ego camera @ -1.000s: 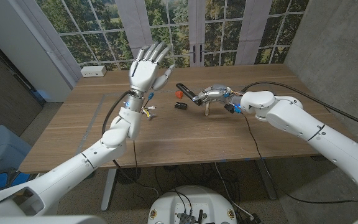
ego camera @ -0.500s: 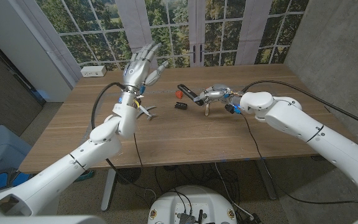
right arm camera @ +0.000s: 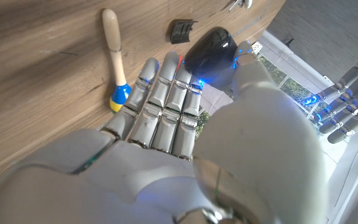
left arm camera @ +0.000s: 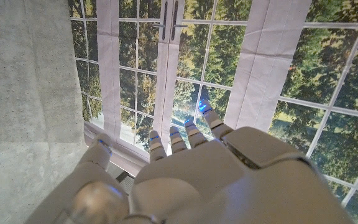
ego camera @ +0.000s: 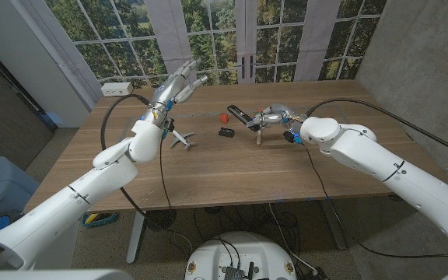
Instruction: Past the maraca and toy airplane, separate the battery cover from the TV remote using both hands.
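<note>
Centrally, the wooden table (ego camera: 232,167) bears the scene. At 10 o'clock the left hand (ego camera: 176,85) is raised, fingers spread, holding nothing. At 1 o'clock the right hand (ego camera: 269,118) clamps the TV remote (ego camera: 239,117), held off the wood; its long axis runs toward 10 o'clock, free end up. Near centre lie the toy airplane (ego camera: 181,137), maraca (right arm camera: 112,56) and battery cover (ego camera: 225,132), apparently already detached. Judged step: separation finished; next, lowering the remote.
</note>
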Available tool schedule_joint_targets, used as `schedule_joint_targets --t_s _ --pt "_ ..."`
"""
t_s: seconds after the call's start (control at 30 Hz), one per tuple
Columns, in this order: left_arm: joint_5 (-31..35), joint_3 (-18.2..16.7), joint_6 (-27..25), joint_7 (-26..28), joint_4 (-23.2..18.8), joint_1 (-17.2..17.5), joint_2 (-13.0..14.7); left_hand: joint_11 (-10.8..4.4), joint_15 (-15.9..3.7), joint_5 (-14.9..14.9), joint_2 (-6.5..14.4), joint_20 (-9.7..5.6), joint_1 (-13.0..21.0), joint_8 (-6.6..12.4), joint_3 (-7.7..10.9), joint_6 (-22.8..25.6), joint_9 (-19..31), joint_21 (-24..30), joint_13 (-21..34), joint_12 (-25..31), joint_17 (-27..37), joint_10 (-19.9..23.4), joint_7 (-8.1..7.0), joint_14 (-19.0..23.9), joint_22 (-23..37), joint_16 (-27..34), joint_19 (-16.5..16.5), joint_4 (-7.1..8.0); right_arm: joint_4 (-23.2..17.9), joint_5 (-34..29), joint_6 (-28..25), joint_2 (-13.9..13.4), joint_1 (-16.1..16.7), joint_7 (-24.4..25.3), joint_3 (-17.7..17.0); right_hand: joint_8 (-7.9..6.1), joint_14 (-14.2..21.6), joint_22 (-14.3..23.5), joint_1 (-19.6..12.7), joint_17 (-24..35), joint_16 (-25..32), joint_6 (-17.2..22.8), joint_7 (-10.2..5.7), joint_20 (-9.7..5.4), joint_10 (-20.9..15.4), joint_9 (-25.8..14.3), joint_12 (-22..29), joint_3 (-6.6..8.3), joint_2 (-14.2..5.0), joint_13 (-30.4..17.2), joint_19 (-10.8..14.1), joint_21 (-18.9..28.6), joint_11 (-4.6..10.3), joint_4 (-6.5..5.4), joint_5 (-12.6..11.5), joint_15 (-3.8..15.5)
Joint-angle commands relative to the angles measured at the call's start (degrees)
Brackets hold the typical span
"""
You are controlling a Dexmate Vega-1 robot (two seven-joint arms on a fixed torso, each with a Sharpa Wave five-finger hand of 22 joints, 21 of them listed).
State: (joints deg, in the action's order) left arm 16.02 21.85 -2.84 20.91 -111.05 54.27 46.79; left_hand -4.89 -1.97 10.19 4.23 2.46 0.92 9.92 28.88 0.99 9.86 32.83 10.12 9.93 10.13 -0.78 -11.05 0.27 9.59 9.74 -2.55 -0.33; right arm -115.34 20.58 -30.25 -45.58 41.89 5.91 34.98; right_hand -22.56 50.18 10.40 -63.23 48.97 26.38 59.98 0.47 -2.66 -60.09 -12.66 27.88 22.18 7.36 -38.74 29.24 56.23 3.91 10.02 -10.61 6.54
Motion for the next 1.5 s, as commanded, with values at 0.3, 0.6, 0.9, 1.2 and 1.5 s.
schedule_joint_targets --t_s 0.3,0.6,0.9,1.2,1.5 --pt "-12.5 -3.5 9.1 -8.8 3.4 0.0 1.6 0.31 -1.13 0.5 1.0 0.19 -0.5 0.15 0.12 -0.1 0.0 -0.5 0.0 0.5 -0.1 -0.4 -0.07 -0.3 0.2 0.4 -0.8 0.41 -0.1 -7.2 -2.4 1.0 4.2 9.8 -1.3 0.13 0.7 0.0 -12.6 0.6 -0.6 0.3 -0.38 -2.04 -3.0 -0.1 -0.4 0.67 -12.07 -0.1 -0.3 0.7 2.96 -0.19 -0.3 6.90" --pt "-17.3 -4.6 8.8 -10.8 3.8 0.4 1.3 0.35 -1.04 0.6 1.0 0.28 -0.4 0.31 0.16 0.3 0.0 -0.8 0.0 0.7 -0.1 -0.2 0.07 -0.2 0.2 0.6 -0.4 0.43 0.1 -7.5 -3.9 1.3 6.6 12.6 -3.2 0.20 0.6 0.0 -12.5 0.9 -0.9 0.4 -0.60 -2.04 -2.9 -0.2 -0.6 0.67 -12.07 -0.1 -0.4 1.0 3.00 -0.28 -0.3 6.84" --pt "-24.0 -5.4 10.3 -13.5 5.3 0.8 0.5 0.35 -1.03 0.6 1.0 0.02 -0.4 0.21 0.22 0.0 0.0 -1.0 0.0 0.8 -0.1 -0.3 0.25 -0.3 0.3 0.6 -0.3 0.46 -0.7 -8.5 -5.9 1.3 9.2 16.5 -4.8 0.36 0.6 0.0 -12.5 1.3 -1.1 0.2 -0.60 -2.02 -3.1 -0.2 -0.8 0.64 -12.04 -0.1 -0.6 1.3 2.94 -0.36 -0.3 6.85" --pt "-29.8 -5.9 10.9 -15.3 6.7 1.3 -0.2 0.56 -0.88 0.8 1.4 -0.38 -0.6 0.10 0.27 -0.5 0.0 -1.5 0.0 0.7 0.0 -0.7 1.88 -0.9 0.3 0.5 -0.4 0.97 -0.1 -9.1 -7.5 2.0 10.7 19.2 -5.5 0.48 0.7 0.0 -12.4 1.5 -1.4 0.1 -0.56 -2.10 -3.1 -0.2 -1.0 0.69 -12.08 -0.2 -0.7 1.6 2.99 -0.40 -0.3 6.86" --pt "-37.8 -6.8 10.3 -19.4 7.7 1.4 0.1 -0.27 -1.47 1.3 3.4 -0.59 -1.5 0.41 0.15 -0.1 0.0 -2.4 0.0 0.7 0.2 -1.5 5.12 -2.0 0.5 0.6 -0.9 3.98 1.1 -11.2 -9.9 2.5 10.9 21.4 -4.5 0.48 0.8 -0.1 -12.3 1.7 -1.7 0.4 -0.68 -2.13 -3.2 -0.2 -1.2 0.71 -12.03 -0.2 -0.9 1.9 3.06 -0.41 -0.3 6.84"
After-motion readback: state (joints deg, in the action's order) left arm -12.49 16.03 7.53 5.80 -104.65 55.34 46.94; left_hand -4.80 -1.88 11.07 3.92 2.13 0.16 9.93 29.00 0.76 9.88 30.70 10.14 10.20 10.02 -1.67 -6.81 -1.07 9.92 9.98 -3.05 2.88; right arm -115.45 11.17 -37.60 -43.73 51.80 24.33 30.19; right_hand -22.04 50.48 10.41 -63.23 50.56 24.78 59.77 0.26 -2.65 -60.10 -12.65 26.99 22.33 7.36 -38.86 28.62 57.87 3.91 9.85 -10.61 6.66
